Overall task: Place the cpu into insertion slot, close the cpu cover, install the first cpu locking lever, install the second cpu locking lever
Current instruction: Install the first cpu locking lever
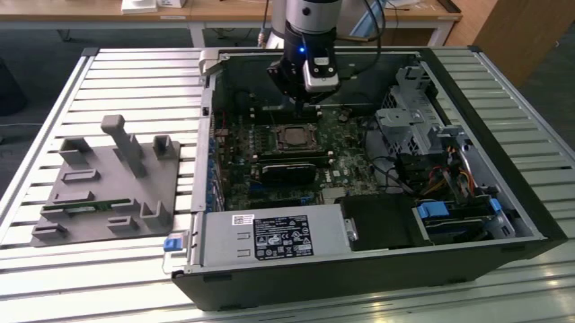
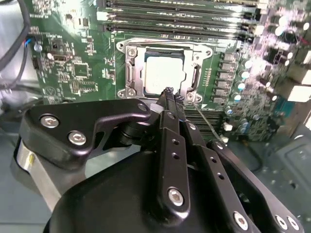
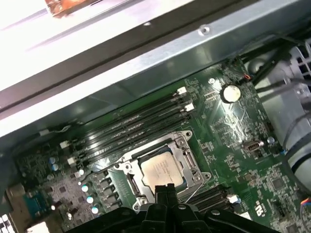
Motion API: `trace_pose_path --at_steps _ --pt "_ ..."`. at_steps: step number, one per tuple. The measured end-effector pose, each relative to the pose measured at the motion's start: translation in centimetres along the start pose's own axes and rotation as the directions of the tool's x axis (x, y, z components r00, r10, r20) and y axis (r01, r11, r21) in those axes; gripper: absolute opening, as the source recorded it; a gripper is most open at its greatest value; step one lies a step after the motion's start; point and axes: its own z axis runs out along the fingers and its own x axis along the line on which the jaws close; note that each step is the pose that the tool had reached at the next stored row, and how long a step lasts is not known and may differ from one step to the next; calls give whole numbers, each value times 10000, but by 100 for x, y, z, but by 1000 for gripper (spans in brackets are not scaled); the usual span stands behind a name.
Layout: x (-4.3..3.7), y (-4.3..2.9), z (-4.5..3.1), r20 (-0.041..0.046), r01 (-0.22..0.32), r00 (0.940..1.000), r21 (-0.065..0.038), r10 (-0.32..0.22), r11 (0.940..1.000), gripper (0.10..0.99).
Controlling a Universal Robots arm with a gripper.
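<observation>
Exterior view had the tool hanging inside the open computer case on the slatted worktop, right by the insertion slot. In both wrist views the cpu sat flat in that slot, its silver top showing through the window of the cpu cover, which lay down around it. The tool's fingers were pinched together on nothing, tips poised at the cover's rim beside the chip; whether they touched it couldn't be told.
</observation>
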Motion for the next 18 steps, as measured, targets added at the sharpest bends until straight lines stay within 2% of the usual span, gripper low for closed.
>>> trace_pose_path --at_steps 3,6,9,14,16,18 --pt "0 0 0 -7 514 9987 10 -514 9987 114" --pt "0 0 0 -14 1053 9944 19 -1053 9944 114" --pt "0 0 0 -23 1593 9872 30 -1593 9872 114" --pt "0 0 1 -29 2363 9717 41 -2363 9717 114" --pt "0 0 1 -5 2551 9669 31 -2551 9669 114" --pt "0 -1 1 69 2669 9637 5 -2669 9637 114"
